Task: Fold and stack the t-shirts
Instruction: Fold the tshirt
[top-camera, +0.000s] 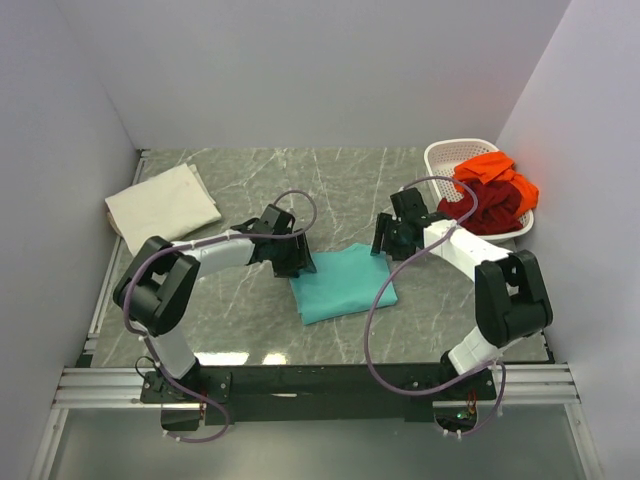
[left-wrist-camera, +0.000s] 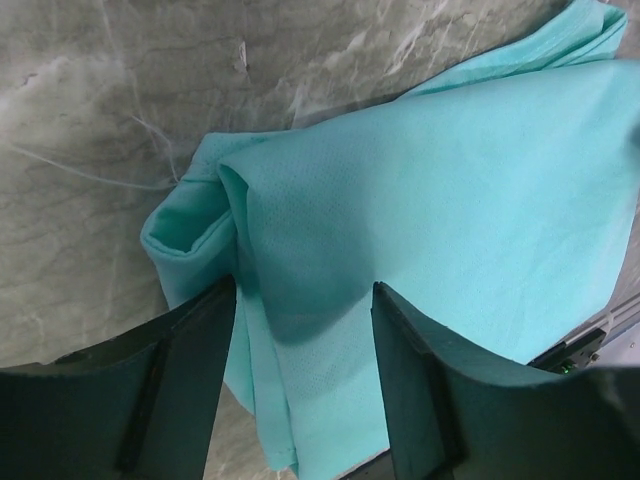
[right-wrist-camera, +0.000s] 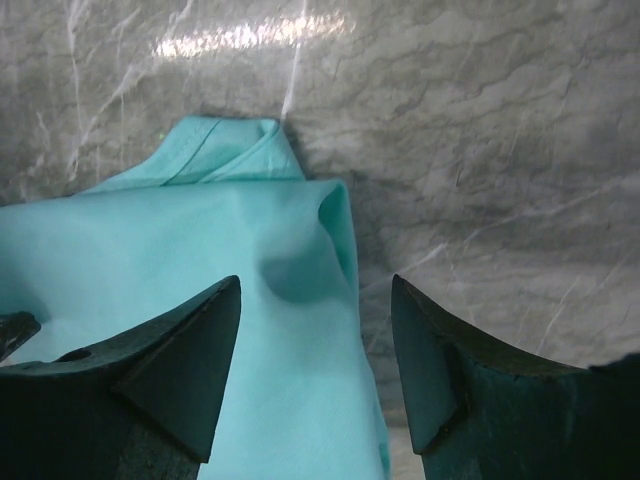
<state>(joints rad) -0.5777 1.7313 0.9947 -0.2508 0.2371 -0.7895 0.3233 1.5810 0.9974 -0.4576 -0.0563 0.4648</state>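
While teal shirt (top-camera: 345, 285) lies centre, cream shirt (top-camera: 162, 205) back-L, basket (top-camera: 437, 158) back-R

Parted fingers (right-wrist-camera: 170, 370) astride teal t-shirt (right-wrist-camera: 180, 225) edge, possibly just above

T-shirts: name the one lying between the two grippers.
The teal t-shirt, folded mid-table. The cream one lies far left; the orange one and the dark red one sit in the basket.

Teal shirt (left-wrist-camera: 450, 200) bunched between the left gripper (left-wrist-camera: 303, 290) jaws, its edge under the right gripper (right-wrist-camera: 315, 285) jaws, bare table (right-wrist-camera: 500, 180) beyond both.
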